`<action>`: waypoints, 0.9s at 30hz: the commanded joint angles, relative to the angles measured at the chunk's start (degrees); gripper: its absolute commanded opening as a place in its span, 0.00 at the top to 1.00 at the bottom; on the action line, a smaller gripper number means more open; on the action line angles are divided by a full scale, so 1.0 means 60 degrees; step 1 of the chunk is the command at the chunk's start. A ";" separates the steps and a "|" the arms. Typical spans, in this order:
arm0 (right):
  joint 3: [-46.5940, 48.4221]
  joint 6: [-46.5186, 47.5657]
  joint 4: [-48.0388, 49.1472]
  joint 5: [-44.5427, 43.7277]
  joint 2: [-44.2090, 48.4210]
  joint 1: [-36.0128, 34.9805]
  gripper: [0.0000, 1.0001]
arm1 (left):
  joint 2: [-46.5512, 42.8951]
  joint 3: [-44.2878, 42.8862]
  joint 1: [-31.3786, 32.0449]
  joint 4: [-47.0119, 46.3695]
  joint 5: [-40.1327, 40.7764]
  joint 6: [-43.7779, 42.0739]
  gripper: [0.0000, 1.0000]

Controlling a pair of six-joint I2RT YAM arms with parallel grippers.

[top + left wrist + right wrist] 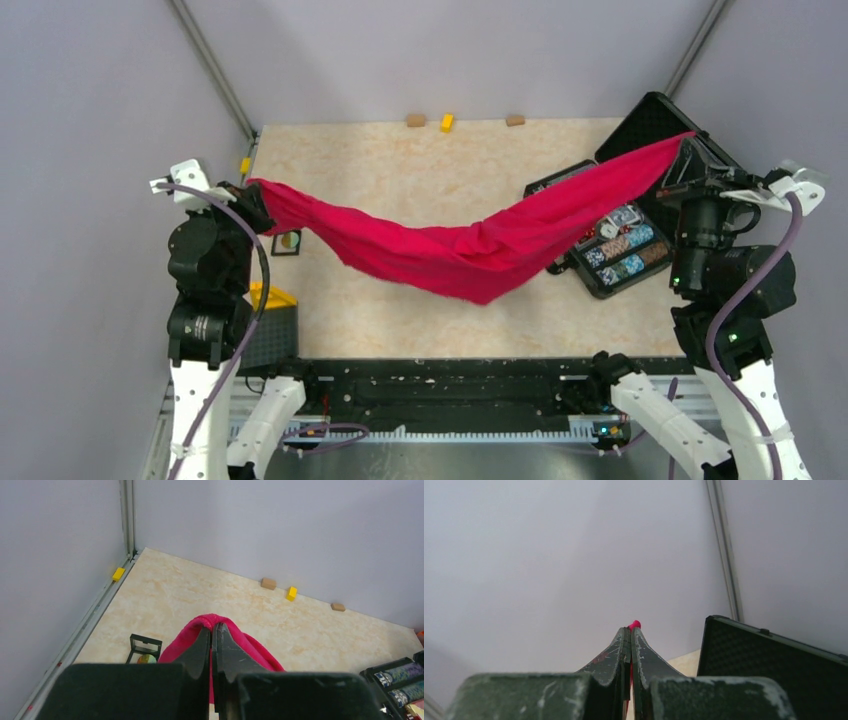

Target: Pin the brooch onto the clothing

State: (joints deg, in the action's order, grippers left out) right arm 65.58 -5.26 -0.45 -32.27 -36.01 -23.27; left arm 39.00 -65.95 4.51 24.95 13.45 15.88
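The red T-shirt [450,250] hangs stretched in the air between both grippers and sags in the middle above the table. My left gripper [252,197] is shut on its left end, seen as a red fold [240,640] round the jaws [212,627]. My right gripper [686,152] is shut on its right end; only a red tip [634,624] shows past the jaws [630,629]. The brooch [287,241], small and round, sits in a little black frame on the table below the left end of the shirt. It also shows in the left wrist view [146,658].
An open black case [645,118] with colourful trinkets [622,247] stands at the right, partly under the shirt. Small tan [415,120] and yellow [447,122] blocks lie along the far edge. A black box with a yellow top [270,318] stands near the left arm.
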 commanded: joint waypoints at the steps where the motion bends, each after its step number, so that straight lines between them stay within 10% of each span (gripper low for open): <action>1: 0.0085 0.0587 0.0119 -0.0854 0.0061 -0.0078 1.00 | 0.0028 -0.0672 -0.0049 0.0228 -0.0410 -0.0141 1.00; 10: 0.0172 0.1587 0.0145 -0.2700 -0.1999 0.0099 1.00 | 0.2590 -0.1166 -0.0049 -0.0409 -0.3890 0.1000 1.00; 15: 0.0223 -0.1103 -0.1714 -0.0360 -0.3621 0.3477 1.00 | 0.5392 -0.2007 -0.0049 -0.0811 -0.4470 0.1096 1.00; 17: -0.0096 -0.1944 -0.1967 0.1369 -0.4079 0.4724 0.98 | 0.6476 -0.2580 -0.0049 -0.0572 -0.4457 0.0942 0.73; 19: -0.0107 -0.2202 -0.2444 0.2340 -0.4627 0.5199 0.66 | 0.7250 -0.3012 -0.0049 -0.0182 -0.4810 0.0954 0.44; 27: -0.1099 -0.2057 -0.2407 0.4457 -0.4167 0.5214 0.16 | 0.6509 -0.1087 0.0185 -0.1629 -0.5693 0.1639 0.32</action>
State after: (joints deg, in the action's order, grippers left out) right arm 61.78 -16.03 -16.60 -16.14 -66.54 8.05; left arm 84.53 -76.34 5.10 21.96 -16.16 23.38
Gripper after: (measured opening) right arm 0.753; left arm 0.678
